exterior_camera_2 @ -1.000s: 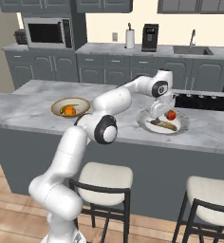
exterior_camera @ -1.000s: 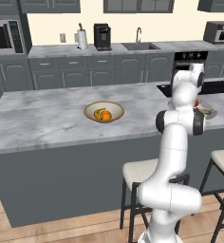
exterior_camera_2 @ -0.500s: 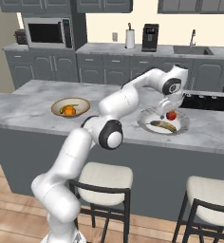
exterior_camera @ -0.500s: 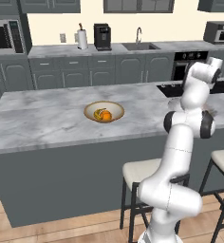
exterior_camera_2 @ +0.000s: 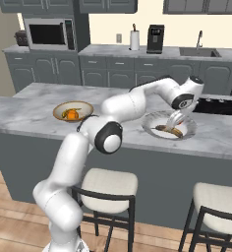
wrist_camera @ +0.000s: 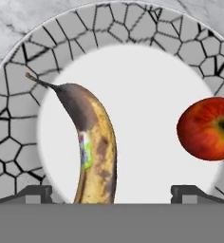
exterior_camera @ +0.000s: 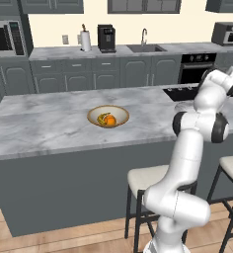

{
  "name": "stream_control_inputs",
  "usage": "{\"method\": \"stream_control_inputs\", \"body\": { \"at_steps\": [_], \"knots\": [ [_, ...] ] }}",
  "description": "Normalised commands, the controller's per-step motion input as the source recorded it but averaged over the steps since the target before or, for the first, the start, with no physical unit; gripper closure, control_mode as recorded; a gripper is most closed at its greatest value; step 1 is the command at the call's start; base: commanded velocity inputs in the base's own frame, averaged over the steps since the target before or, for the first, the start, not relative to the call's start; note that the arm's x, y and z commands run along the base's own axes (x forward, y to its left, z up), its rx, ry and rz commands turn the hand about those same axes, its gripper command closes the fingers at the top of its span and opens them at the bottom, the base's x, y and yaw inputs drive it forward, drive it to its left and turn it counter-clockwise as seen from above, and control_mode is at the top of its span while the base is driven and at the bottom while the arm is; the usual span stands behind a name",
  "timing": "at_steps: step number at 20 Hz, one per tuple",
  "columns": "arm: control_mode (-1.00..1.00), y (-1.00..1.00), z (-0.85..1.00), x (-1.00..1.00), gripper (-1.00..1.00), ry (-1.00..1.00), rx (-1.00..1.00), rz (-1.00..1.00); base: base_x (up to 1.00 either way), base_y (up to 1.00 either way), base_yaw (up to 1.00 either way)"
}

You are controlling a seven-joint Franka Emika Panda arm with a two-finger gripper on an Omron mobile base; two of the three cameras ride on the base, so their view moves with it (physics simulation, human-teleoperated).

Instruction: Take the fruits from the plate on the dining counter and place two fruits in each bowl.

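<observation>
**Fruits: two left on the plate, claw spread above them**

The fruits are split between two dishes on the marble desk [exterior_camera: 49, 123]. A second ago the arm's hand stood higher and more upright over the plate; half a second ago it was leaning toward the stove side; now it sits lower and tilted, with the claw [exterior_camera_2: 176, 119] hanging just above the plate [exterior_camera_2: 189, 132]. Bowl, plate and camera have not shifted across those frames.

In the hand view the claw [wrist_camera: 112, 191] is spread wide, one dark tip at each lower side. The banana's lower end runs down between the tips, but neither tip touches it.

The plate [wrist_camera: 19, 95], white in the middle with a cracked grey rim, holds two fruits. The banana [wrist_camera: 92, 152] is yellow with brown blotches, a dark stem end toward the rim and a small sticker on its side; it lies curved across the white centre. The red apple [wrist_camera: 206, 129] sits apart from it, at the edge of the white centre near the rim.

Well away along the desk stands a tan bowl [exterior_camera: 107, 116] [exterior_camera_2: 72, 111]. It holds an orange [exterior_camera: 110, 120] and a second, yellowish piece touching it, too small to name with certainty.
</observation>
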Motion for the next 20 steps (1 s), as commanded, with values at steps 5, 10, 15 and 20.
{"method": "stream_control_inputs", "body": {
  "at_steps": [5, 10, 15, 20],
  "knots": [
    [-1.00, 0.37, 0.00, -0.12, -1.00, 0.00, -0.14, -0.04, 0.00, 0.00, 0.00],
    [-1.00, 0.26, 0.00, 0.00, -1.00, 0.00, -0.05, -0.07, 0.00, 0.00, 0.00],
    [-1.00, 0.06, 0.00, 0.11, -1.00, 0.00, 0.00, -0.05, 0.00, 0.00, 0.00],
    [-1.00, 0.00, 0.00, 0.31, -1.00, 0.00, 0.00, -0.02, 0.00, 0.00, 0.00]
  ]
}}
